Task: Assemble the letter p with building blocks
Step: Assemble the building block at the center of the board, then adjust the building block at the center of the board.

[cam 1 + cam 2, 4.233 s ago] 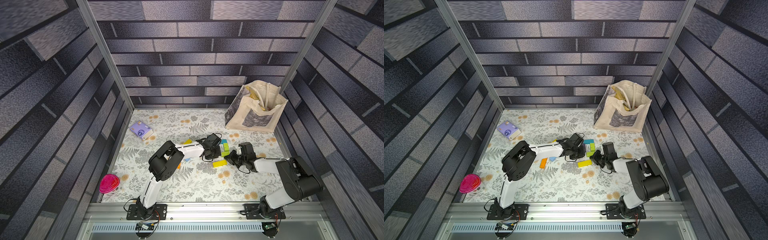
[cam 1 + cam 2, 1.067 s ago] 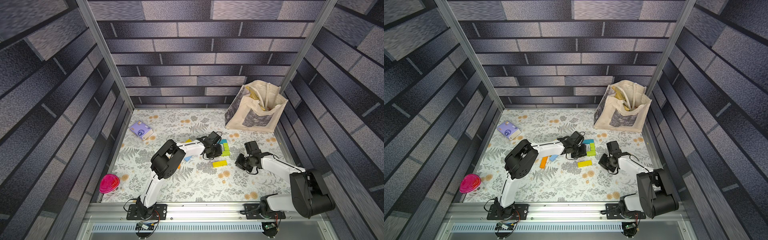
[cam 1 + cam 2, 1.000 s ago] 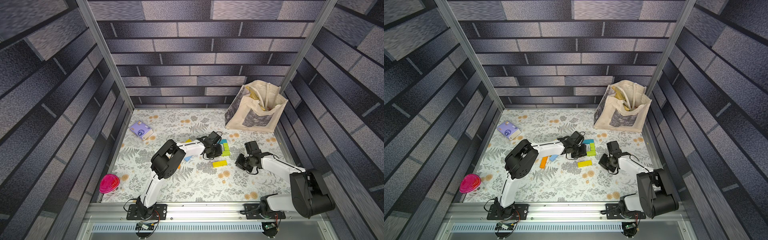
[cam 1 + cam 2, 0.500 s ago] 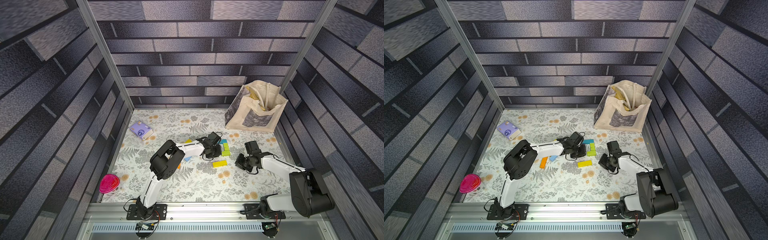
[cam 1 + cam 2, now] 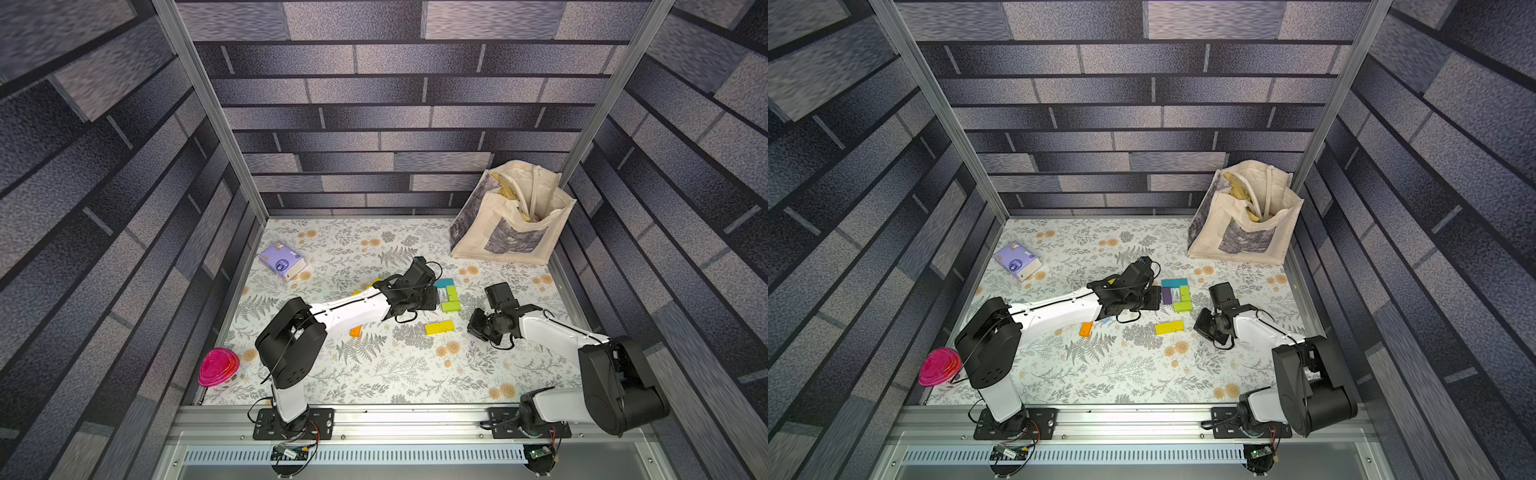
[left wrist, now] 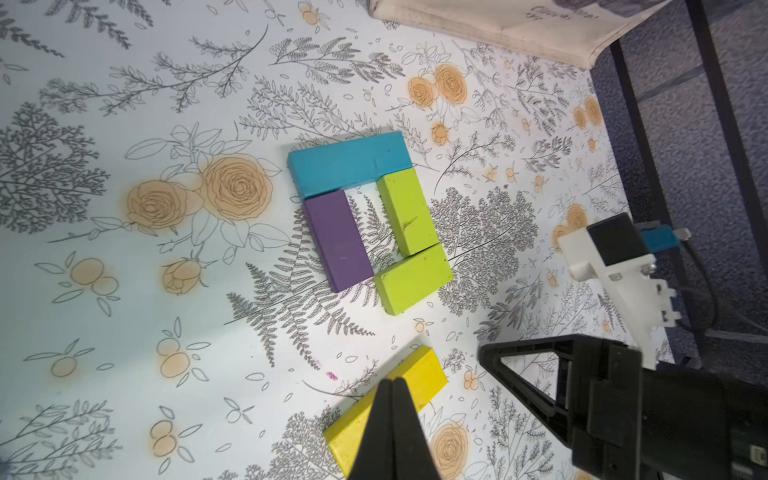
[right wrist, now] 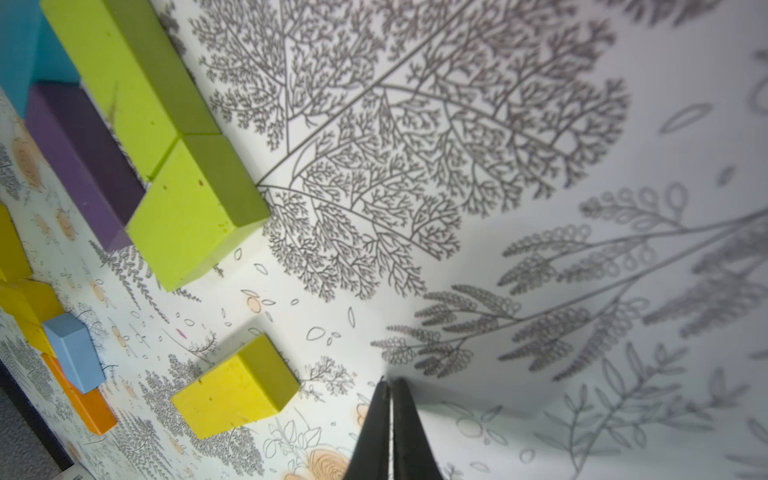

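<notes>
Four building blocks lie in a square ring: a teal block [image 6: 347, 166], a purple block [image 6: 338, 239] and two lime green blocks [image 6: 407, 212] [image 6: 413, 276]. A long yellow block [image 5: 439, 328] [image 7: 235, 388] lies alone in front of the ring. An orange block [image 5: 1086, 328], a light blue block [image 7: 75, 353] and more yellow blocks [image 7: 25, 307] lie by the left arm. My left gripper [image 6: 392, 380] [image 5: 1156, 298] is shut and empty, hovering just left of the purple block. My right gripper [image 7: 391, 380] [image 5: 1200, 326] is shut and empty, right of the long yellow block.
A cream tote bag [image 5: 515, 224] stands at the back right. A purple tissue packet [image 5: 282, 262] lies at the back left, and a pink lid [image 5: 218, 368] sits at the front left edge. Brick-patterned walls close the table on three sides.
Over the last four seconds my right gripper drew back to the right, away from the long yellow block. In the last second my left gripper moved up.
</notes>
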You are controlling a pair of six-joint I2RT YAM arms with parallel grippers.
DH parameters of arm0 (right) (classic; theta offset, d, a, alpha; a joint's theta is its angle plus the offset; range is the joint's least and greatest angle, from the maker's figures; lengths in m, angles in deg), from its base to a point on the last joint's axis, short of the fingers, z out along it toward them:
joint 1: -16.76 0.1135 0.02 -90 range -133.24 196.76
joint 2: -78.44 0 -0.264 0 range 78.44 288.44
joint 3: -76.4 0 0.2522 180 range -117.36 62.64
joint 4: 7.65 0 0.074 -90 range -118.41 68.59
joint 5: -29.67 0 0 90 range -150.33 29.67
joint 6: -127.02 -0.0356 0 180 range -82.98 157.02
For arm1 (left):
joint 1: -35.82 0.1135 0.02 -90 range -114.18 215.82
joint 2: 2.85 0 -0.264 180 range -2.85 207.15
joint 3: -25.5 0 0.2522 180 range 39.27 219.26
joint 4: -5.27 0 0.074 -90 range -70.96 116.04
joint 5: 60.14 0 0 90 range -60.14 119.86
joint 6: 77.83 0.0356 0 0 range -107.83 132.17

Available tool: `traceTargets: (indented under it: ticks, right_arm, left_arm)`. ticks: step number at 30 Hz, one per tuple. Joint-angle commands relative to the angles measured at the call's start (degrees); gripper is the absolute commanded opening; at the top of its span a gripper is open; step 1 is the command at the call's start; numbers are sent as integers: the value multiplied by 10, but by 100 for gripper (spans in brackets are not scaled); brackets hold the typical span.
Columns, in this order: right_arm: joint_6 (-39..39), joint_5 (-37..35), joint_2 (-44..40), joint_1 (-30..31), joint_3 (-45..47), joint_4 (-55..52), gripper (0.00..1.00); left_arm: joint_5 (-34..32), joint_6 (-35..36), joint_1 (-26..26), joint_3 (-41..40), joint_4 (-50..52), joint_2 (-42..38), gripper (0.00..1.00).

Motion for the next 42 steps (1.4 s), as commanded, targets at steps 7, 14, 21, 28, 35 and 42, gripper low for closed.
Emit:
traceTargets:
  ticks: [7, 14, 21, 28, 35, 42]
  right_arm:
    - [-68, -2, -4, 65, 42, 43, 8]
    - [-86, -3, -14, 82, 59, 58, 9]
    - [-82, 6, 18, 83, 53, 81, 9]
    - [-77, 4, 40, 84, 39, 91, 9]
    - [-70, 15, 71, 86, 23, 102, 9]
    - [-74, 19, 77, 92, 26, 106, 9]
  left_arm:
    - [31, 73, 1, -14, 15, 41, 5]
    - [62, 68, -2, 19, 27, 92, 5]
    - [66, 67, -5, 36, 40, 111, 4]
    - [73, 68, -8, 34, 63, 109, 3]
    - [87, 74, -11, 14, 88, 99, 3]
    - [109, 102, -27, 15, 90, 92, 3]
